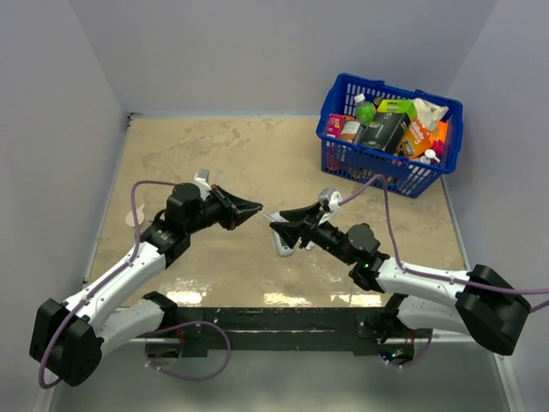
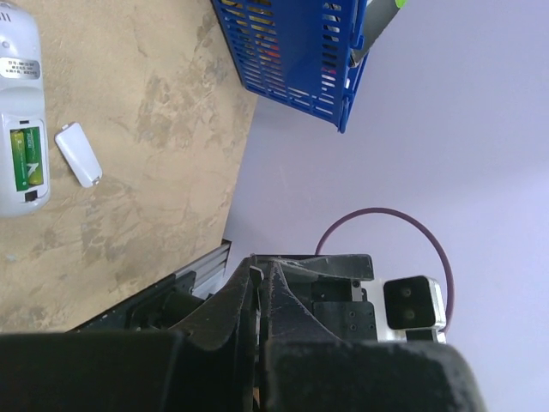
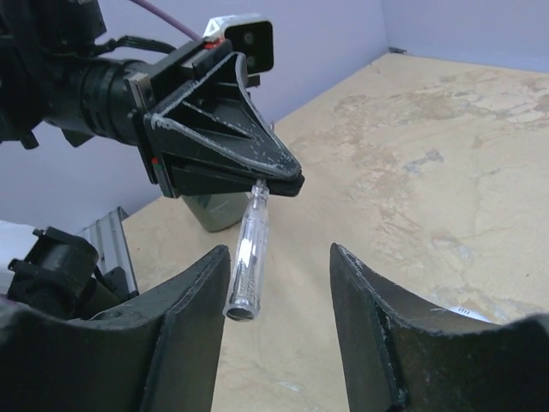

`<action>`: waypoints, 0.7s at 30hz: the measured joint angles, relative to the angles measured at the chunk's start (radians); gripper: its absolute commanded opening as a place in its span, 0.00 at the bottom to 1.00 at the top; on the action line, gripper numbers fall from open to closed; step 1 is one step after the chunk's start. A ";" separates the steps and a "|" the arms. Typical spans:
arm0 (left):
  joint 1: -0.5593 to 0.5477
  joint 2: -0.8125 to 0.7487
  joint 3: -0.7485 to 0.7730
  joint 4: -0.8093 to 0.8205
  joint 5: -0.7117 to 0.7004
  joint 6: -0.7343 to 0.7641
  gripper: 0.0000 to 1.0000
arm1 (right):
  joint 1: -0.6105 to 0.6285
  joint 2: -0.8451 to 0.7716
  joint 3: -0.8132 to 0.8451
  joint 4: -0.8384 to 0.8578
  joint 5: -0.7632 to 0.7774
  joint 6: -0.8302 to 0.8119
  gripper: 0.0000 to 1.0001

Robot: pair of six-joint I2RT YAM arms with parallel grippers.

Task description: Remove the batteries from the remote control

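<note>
L gripper clenched on 1 clear rod, R gripper released, fingers either side of rod, 1 remote control face-down on table, green batteries seated in it, count unclear, 1 white cover just beside

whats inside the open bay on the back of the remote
Green batteries sit in the remote control's open bay. Its cover lies on the table beside it, not touching. How many cells there are is hard to tell, and the button face is underneath, hidden.
</note>
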 measured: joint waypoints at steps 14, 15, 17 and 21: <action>0.000 0.000 -0.029 0.039 0.003 -0.030 0.00 | 0.010 0.013 0.062 0.011 0.021 -0.008 0.42; 0.000 0.000 -0.029 0.041 0.003 -0.031 0.00 | 0.011 0.017 0.064 0.010 0.020 -0.009 0.43; 0.000 0.000 -0.029 0.045 0.003 -0.031 0.00 | 0.014 0.023 0.064 0.007 0.019 -0.009 0.45; 0.000 0.000 -0.029 0.050 0.008 -0.031 0.00 | 0.024 0.024 0.064 -0.016 0.018 -0.011 0.43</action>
